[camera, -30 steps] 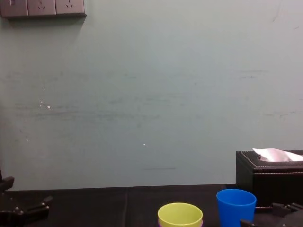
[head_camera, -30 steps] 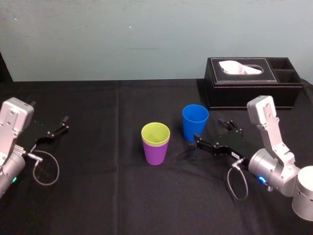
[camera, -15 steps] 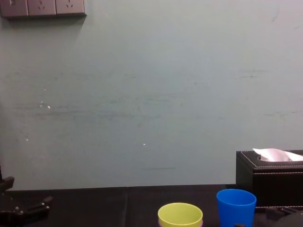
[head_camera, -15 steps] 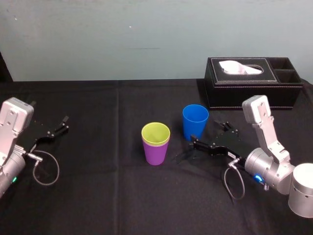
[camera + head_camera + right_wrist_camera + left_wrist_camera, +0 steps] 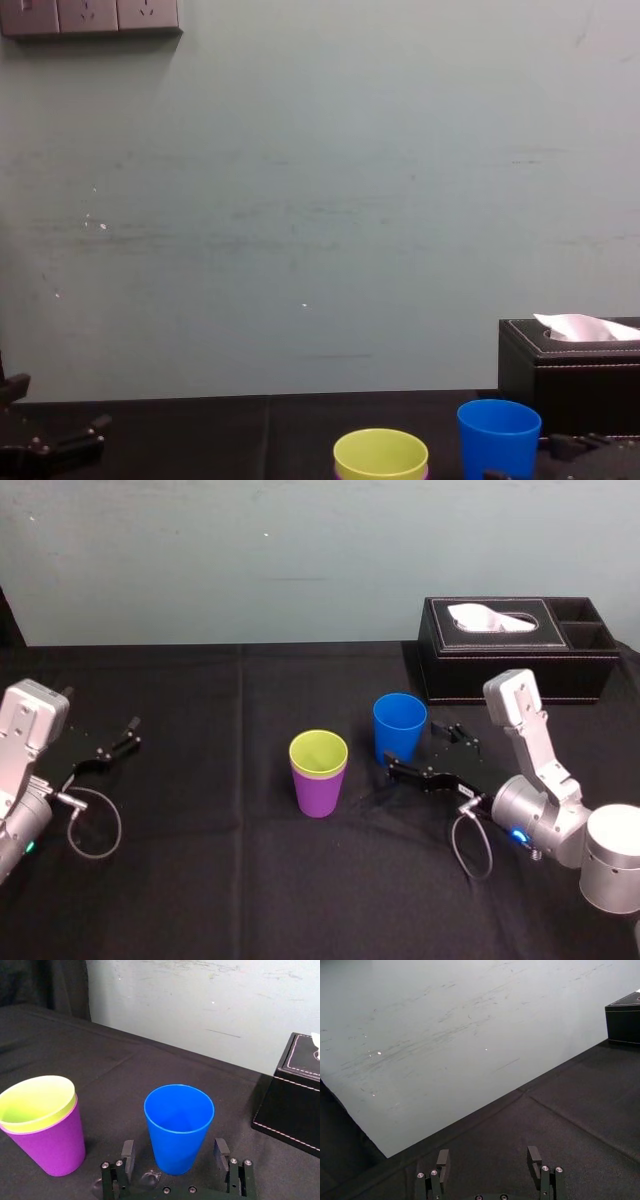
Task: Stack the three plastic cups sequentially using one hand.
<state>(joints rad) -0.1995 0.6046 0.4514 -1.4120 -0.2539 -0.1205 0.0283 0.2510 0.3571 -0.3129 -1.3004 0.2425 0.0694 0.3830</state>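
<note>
Black-clothed table [image 5: 200, 880]; on it stand purple cup [image 5: 318, 795], blue cup [image 5: 399, 732], black tissue box [image 5: 520, 670]; cloth apparently creased.

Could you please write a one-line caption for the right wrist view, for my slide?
Open right gripper flanks the blue cup; the yellow-green cup sits nested in the purple cup beside it.

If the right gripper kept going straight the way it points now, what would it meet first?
The blue cup. The right gripper is open, and the cup stands centred just ahead of its two fingers, so the cup would likely slide between them. The remaining gap is hard to judge.
</note>
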